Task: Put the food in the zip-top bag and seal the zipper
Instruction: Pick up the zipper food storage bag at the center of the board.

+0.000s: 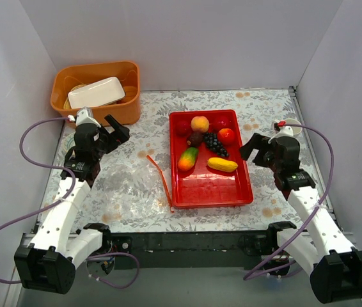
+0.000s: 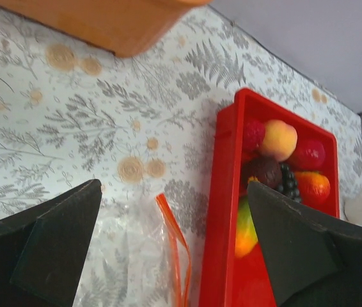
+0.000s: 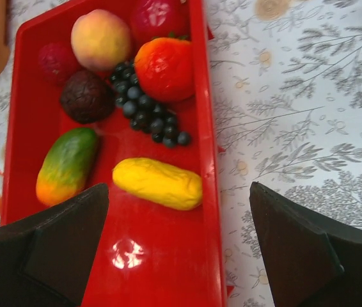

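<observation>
Right now you are at the very start: none of the food has gone in. The peach (image 3: 100, 38), the red ball (image 3: 165, 67), the grapes (image 3: 148, 112), the mango (image 3: 68, 164), the yellow piece (image 3: 158, 183) and the darker balls all lie in the red tray (image 1: 210, 187), which sits mid-counter, a little toward the right edge. The clear bag (image 1: 130, 185) lies flat and empty on the counter (image 1: 104, 192) just left of the tray, toward the near edge. Its zipper (image 1: 162, 178) runs slantwise beside the tray's left wall, its near end close against the tray. You cannot tell from these views whether the mouth is parted or pressed shut.

As I judge it, your next move needs both arms. The left must pinch one lip of the thin, crinkly bag at the strip and lift it so the mouth gapes. The right must drop onto a fruit; the yellow piece lies a little to its left.

Your left claw (image 2: 174, 192) is spread wide and holds nothing. It hangs above the counter between the orange bin (image 1: 58, 96) at the far left corner and the tray, the zipper's far end showing between its fingers. Your right claw (image 3: 180, 190) is just as wide apart and touches nothing, poised over the tray's right side.
</observation>
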Controlling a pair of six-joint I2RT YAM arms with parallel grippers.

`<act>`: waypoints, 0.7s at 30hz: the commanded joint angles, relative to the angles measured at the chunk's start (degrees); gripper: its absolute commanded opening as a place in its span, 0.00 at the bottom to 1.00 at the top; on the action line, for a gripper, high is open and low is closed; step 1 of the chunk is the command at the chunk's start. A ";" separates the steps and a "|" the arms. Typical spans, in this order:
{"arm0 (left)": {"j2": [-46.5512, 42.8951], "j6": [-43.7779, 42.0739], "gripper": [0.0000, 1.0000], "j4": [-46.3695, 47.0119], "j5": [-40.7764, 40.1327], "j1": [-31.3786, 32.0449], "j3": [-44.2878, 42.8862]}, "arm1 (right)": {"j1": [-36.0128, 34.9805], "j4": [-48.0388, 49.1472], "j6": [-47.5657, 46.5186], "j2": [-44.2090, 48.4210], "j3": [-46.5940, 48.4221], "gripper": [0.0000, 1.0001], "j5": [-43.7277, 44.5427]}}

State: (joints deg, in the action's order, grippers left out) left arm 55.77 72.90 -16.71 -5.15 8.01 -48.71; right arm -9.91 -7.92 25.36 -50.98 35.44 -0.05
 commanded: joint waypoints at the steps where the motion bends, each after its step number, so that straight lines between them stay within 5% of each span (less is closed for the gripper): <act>1: -1.72 -0.83 0.98 -8.33 8.66 -0.10 -1.65 | -0.11 -4.11 -0.49 0.36 0.77 0.98 -9.07; 8: -2.07 -2.86 0.98 -11.24 13.06 0.69 -0.86 | -0.19 -9.73 -4.27 -4.29 5.50 0.98 -9.18; 14: 0.13 -2.94 0.98 -18.44 2.35 7.01 -2.36 | -0.20 -13.16 -5.68 -10.00 11.39 0.98 -9.43; 21: 1.27 -1.10 0.98 -20.38 0.66 10.79 -0.69 | -0.28 -15.19 -5.06 -12.74 15.45 0.96 -13.48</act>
State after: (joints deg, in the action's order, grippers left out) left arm 56.42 70.94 -34.37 -1.80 17.47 -48.88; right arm -9.93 -21.47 20.75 -63.31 47.97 -9.98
